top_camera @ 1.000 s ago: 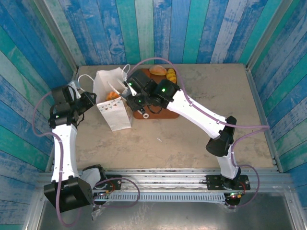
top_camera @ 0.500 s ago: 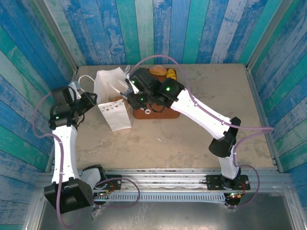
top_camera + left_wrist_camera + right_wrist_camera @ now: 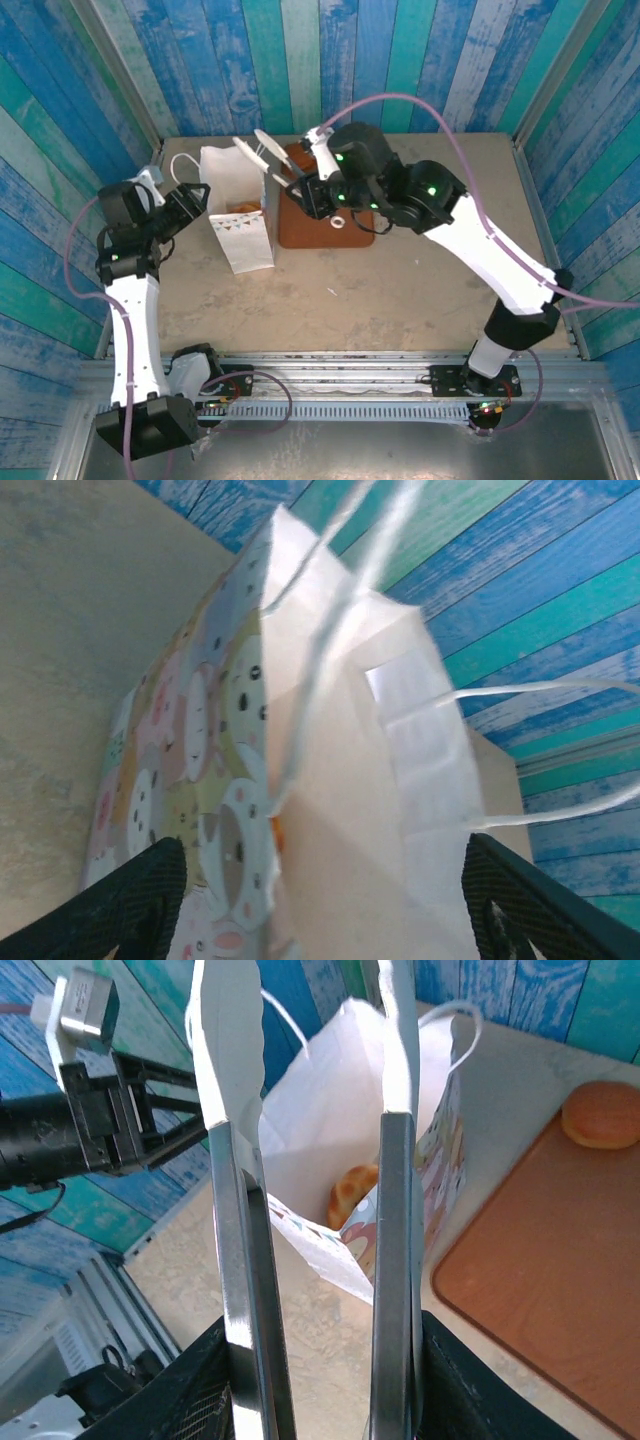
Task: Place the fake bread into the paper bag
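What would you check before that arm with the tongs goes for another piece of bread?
1. The tongs are empty: ok, nothing between the tips.
2. The right hand holds the tongs: ok, closed on the handles.
3. The paper bag stands upright, mouth open: ok.
4. Bread is inside: ok, a roll shows in the bag.
5. The left hand is clear of the bag: cannot tell; its fingers stand wide apart either side of it.
6. Bread is left to fetch: ok, a bun lies on the brown board.
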Controlling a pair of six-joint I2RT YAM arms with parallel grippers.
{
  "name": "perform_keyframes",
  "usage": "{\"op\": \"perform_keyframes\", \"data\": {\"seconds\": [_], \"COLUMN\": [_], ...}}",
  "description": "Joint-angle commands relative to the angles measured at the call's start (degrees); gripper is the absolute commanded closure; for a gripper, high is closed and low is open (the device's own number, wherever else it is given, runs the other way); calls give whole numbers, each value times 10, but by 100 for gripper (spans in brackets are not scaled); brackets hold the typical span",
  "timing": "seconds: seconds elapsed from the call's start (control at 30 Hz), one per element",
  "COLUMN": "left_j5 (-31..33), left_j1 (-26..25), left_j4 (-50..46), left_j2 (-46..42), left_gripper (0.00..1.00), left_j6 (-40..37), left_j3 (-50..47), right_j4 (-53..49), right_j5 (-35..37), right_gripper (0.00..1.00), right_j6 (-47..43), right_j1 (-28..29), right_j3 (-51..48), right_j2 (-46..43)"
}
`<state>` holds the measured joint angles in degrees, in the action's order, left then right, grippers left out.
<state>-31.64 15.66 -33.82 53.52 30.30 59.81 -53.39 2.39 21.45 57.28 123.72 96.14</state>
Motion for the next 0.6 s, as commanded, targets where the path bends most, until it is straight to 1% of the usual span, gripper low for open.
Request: {"op": "perform_keyframes", "data": {"seconds": [0.0, 0.1, 0.13, 0.3, 0.47, 0.57], "left_j5": [-29, -29, -30, -47, -39, -36], "left_j1": [2, 2, 2, 2, 2, 2], "left_j4": [10, -6, -11, -24, -38, -40], "left_j2": [-32, -42, -43, -50, -50, -50], "left_gripper": [12, 1, 6, 6, 6, 6], "left_j6": [18, 14, 11, 5, 1, -1], "left_j3": [20, 26, 26, 24, 24, 20], "right_j4": [16, 15, 15, 12, -6, -17], "right_j5": [17, 25, 29, 44, 40, 21], "right_gripper": [56, 56, 56, 56, 56, 56], "right_j6": [12, 16, 17, 24, 28, 23], "right_j1": [-3, -10, -15, -51, -118, -166], "right_j3": [-18, -44, -56, -132, -215, -258], "right_j2": [-39, -71, -84, -149, -203, -216]}}
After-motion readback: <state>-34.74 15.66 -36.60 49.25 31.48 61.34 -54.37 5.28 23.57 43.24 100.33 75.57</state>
